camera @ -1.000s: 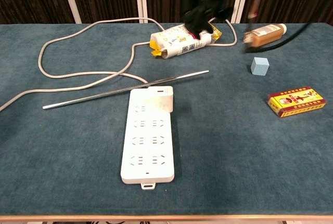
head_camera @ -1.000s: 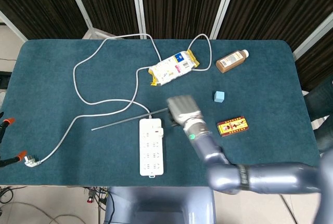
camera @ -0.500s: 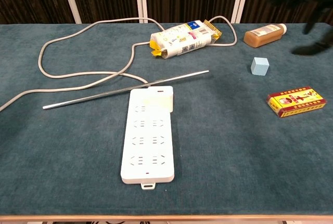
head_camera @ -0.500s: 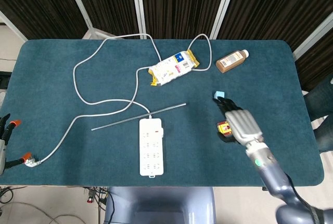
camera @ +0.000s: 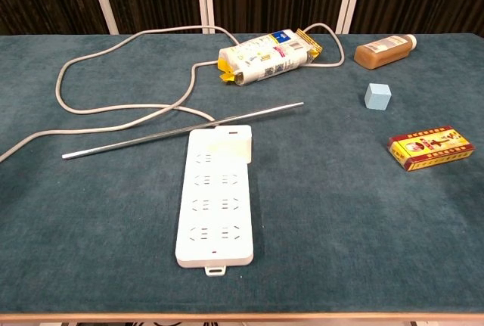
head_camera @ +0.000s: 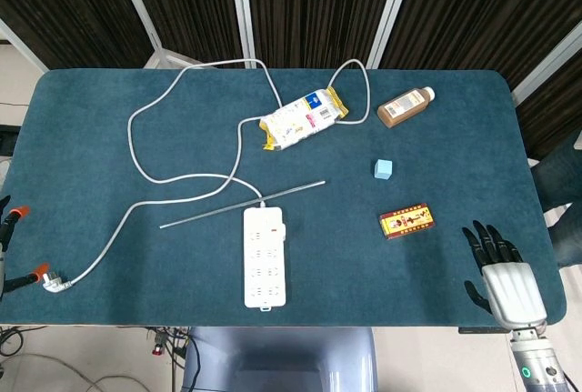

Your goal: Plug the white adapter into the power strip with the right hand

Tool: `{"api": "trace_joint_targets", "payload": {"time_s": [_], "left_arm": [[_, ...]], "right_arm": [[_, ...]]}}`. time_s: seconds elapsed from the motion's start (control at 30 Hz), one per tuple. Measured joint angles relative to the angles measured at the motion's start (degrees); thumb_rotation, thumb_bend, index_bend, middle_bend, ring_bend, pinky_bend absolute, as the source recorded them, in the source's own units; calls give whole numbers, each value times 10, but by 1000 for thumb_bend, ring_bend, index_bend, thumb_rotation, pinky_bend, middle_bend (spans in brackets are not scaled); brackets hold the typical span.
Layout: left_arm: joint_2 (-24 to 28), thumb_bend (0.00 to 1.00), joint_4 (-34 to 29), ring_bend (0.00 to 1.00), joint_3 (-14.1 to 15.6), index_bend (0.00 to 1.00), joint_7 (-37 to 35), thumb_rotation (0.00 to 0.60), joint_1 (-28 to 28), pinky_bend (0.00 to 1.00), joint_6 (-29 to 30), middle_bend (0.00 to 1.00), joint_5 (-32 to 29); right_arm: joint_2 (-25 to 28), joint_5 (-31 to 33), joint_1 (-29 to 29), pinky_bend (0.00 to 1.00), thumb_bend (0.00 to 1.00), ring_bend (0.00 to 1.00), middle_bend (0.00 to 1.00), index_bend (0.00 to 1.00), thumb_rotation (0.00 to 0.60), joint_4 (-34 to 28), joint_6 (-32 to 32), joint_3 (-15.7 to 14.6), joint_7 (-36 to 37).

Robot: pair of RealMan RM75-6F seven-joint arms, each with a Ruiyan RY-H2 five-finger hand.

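The white power strip point(head_camera: 265, 265) point(camera: 216, 212) lies flat near the table's front edge. A white adapter point(head_camera: 275, 225) point(camera: 234, 143) sits at the strip's far end, on its right side. My right hand point(head_camera: 500, 269) hovers at the table's front right corner, far from the strip, with fingers spread and nothing in them. The chest view does not show it. Only the head view shows part of my left hand.
A metal rod point(head_camera: 242, 204) point(camera: 181, 131) lies just behind the strip. The grey cable point(head_camera: 136, 137) point(camera: 68, 84) loops across the left half. A snack packet point(head_camera: 303, 119), brown bottle point(head_camera: 406, 106), blue cube point(head_camera: 383, 169) and red-yellow box point(head_camera: 406, 220) lie right of centre.
My right hand has drawn back from above the strip's far end to the front right corner and left the chest view. The adapter stays on the strip.
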Motion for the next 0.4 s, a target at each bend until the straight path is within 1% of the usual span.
{"api": "trace_joint_targets", "payload": {"time_s": [0.17,0.4], "left_arm": [[-3,90,3,0,3,167,2,600,-2,0,-1,0,9],[-10,89,9,0,16,164,6,600,-3,0,3,0,42]], "right_arm": [[-12,-12,-16,217,369,0,0,0,600,25,28,22,-4],[-12,-13,-26,217,368,0,0,0,600,25,28,41,1]]}}
